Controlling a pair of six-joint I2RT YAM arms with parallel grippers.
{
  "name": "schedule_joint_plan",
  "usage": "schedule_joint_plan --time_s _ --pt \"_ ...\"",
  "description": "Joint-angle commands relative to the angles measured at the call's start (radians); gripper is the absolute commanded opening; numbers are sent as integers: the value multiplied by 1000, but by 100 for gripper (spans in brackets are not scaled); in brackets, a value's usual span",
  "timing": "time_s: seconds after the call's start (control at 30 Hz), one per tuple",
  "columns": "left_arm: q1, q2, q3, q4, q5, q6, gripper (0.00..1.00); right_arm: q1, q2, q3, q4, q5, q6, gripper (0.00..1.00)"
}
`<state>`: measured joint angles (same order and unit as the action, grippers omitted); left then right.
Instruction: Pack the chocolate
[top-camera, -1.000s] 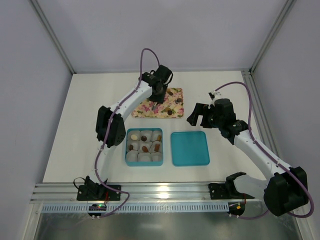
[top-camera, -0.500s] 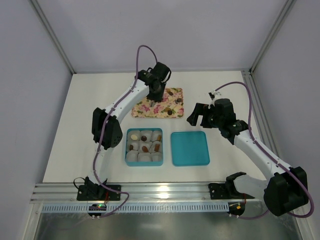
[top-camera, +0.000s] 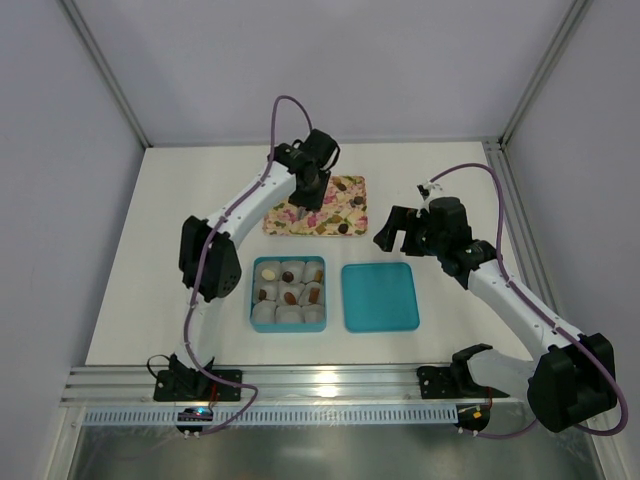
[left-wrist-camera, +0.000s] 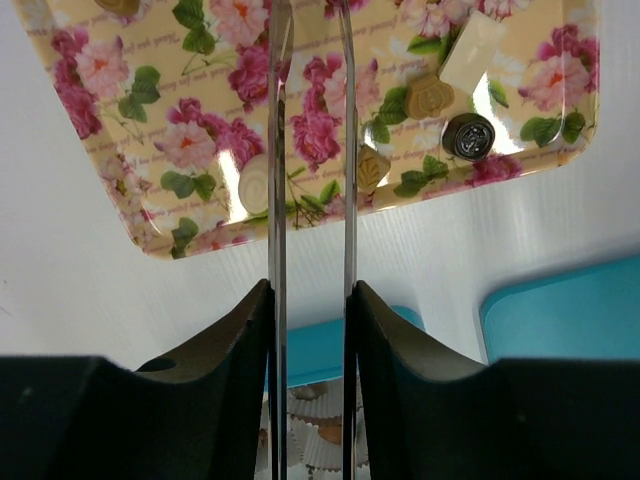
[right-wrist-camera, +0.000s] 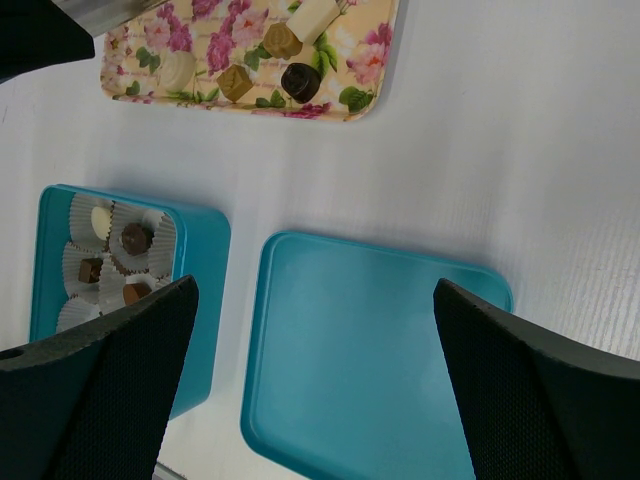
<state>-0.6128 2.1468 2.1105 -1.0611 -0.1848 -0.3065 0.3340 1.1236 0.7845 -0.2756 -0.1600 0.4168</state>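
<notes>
The left gripper (left-wrist-camera: 311, 40) hangs over the floral tray (left-wrist-camera: 130, 150) with its two thin fingers a narrow gap apart. Nothing shows between them, though their tips run out of the wrist view. The step in hand looks like picking one of the loose chocolates (left-wrist-camera: 428, 97) off the tray. A pale round chocolate (left-wrist-camera: 254, 185) lies just outside one finger, half hidden by it, and a tan moulded chocolate (left-wrist-camera: 372, 168) lies just outside the other, so the gap straddles bare tray. To do this well, the gripper should shift sideways until one piece sits centred, widen slightly, descend straight and close gently, since the neighbours are near enough to be nudged. The right gripper (top-camera: 397, 233) hovers spread wide and empty above the surface (right-wrist-camera: 500, 150), near the teal lid (right-wrist-camera: 370, 340).

The tray is glossy, throws glare, has a shallow raised rim, and is probably slippery underneath a piece. The chocolates look small, smooth and hard, in varied shapes including a dark embossed disc (left-wrist-camera: 468, 135) and a white bar (left-wrist-camera: 473, 52). The teal box (right-wrist-camera: 205, 300) holds pleated white paper cups (top-camera: 288, 315), thin and easily crushed. Several carry chocolates, while the row nearest the arms looks empty. The lid is flat plastic with rounded corners
</notes>
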Motion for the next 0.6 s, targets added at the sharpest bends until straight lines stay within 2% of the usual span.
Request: schedule_joint_plan --time_s 0.0,0.1,0.4,0.57 --pt "4 -100 -33 -2 5 -5 38 3 -8 2 30 7 -6 100" --pt "4 -145 -76 -2 28 -5 42 3 -5 1 33 4 -4 100" --pt "-19 -248 -191 -66 90 10 43 3 -8 -4 38 2 0 100" --pt "-34 -249 -219 -76 80 20 43 3 -16 -7 39 -1 5 100"
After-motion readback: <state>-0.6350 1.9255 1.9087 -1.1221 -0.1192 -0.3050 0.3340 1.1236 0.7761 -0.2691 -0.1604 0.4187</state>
